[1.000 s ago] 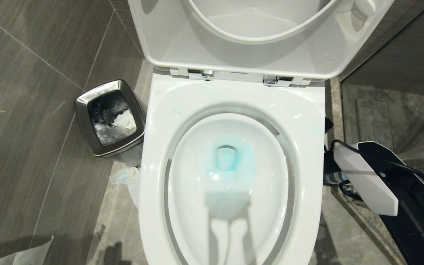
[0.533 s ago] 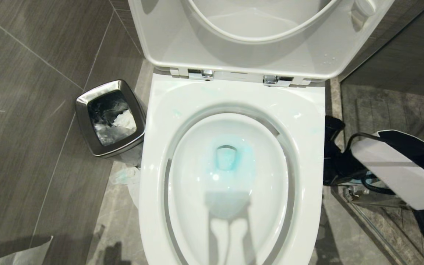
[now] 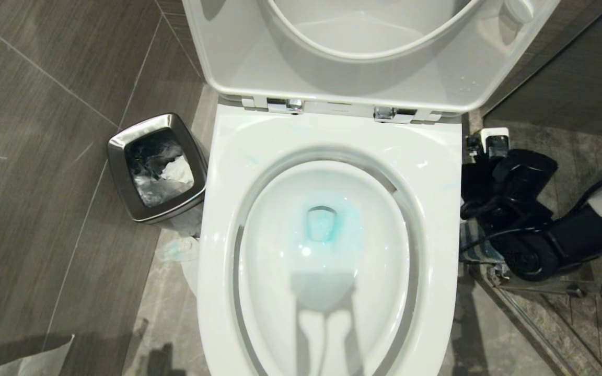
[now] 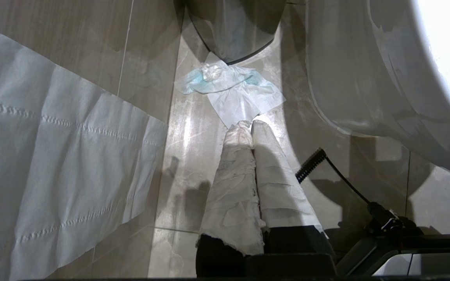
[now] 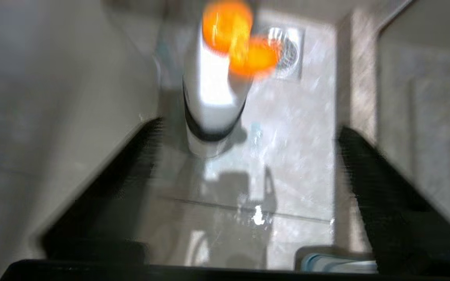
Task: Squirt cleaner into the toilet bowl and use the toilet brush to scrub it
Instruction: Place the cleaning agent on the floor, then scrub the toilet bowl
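Right gripper [image 5: 244, 187] jaws wide, empty, orange-capped bottle [image 5: 215, 101] ahead between them; blue cleaner in toilet bowl [image 3: 327, 230]; left gripper [image 4: 250, 128] pinched closed, parked.

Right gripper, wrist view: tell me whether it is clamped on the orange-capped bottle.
No. The right gripper has its black fingers spread wide apart, and the orange-capped bottle stands on the floor beyond them, untouched.

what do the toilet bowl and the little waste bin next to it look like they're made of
The toilet bowl: glossy white glazed ceramic, by its bright highlights and smooth moulded curves. The waste bin: apparently polished steel, with a mirror-like silvery rim and reflective sides; it could be plated.
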Tool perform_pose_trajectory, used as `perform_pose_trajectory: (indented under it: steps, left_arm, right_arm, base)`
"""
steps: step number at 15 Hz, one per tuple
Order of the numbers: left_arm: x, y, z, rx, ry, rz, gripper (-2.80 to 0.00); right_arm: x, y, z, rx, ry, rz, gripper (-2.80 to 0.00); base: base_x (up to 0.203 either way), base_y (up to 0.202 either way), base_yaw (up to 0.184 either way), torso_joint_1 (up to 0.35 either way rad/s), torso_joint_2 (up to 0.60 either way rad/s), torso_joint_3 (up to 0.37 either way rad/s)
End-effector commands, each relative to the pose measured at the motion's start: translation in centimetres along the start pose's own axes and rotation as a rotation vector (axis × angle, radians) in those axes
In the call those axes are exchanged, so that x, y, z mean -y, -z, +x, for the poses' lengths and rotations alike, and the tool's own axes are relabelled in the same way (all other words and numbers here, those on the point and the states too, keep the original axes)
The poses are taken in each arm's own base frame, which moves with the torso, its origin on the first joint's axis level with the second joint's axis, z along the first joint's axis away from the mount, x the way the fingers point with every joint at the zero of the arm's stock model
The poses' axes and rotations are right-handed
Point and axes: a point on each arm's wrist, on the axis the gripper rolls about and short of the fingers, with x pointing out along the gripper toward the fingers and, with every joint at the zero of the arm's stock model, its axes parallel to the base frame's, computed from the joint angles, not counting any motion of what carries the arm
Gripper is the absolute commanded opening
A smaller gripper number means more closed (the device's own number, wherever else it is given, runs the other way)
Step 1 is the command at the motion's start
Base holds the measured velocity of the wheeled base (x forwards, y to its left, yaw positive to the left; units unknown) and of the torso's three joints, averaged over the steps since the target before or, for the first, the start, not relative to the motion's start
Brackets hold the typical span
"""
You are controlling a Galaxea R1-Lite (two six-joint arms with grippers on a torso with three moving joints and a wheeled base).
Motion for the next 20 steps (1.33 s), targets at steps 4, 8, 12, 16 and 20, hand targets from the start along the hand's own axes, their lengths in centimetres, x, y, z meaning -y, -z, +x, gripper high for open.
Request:
perform_pose_trajectory:
  steps: [4, 8, 12, 16, 20]
  left_arm:
    - [0.0, 0.0, 0.0, 0.0, 0.0, 0.0, -2.8]
    - [0.0, 0.0, 0.0, 0.0, 0.0, -0.001, -2.8]
    - [0.0, 0.0, 0.0, 0.0, 0.0, 0.001, -2.8]
    - [0.0, 0.0, 0.0, 0.0, 0.0, 0.001, -2.8]
    - [0.0, 0.0, 0.0, 0.002, 0.0, 0.0, -2.8]
  right_arm:
    - [2.3, -5.5, -5.8, 0.052, 0.007, 0.015, -2.8]
    - [3.8, -9.0, -10.0, 0.056, 0.012, 0.013, -2.8]
    - [5.5, -12.0, -13.7, -0.013, 0.068, -0.016, -2.8]
    - [8.0, -15.3, -20.6, -0.071, 0.095, -0.052, -2.8]
    - [10.2, -16.4, -28.1, -0.211, 0.073, -0.162, -2.8]
  base:
    - [0.0, 0.0, 0.0, 0.0, 0.0, 0.0]
    - [0.0, 0.0, 0.0, 0.0, 0.0, 0.0]
    - [0.0, 0.0, 0.0, 0.0, 0.0, 0.0]
    - [0.0, 0.0, 0.0, 0.0, 0.0, 0.0]
    - [0.0, 0.0, 0.0, 0.0, 0.0, 0.0]
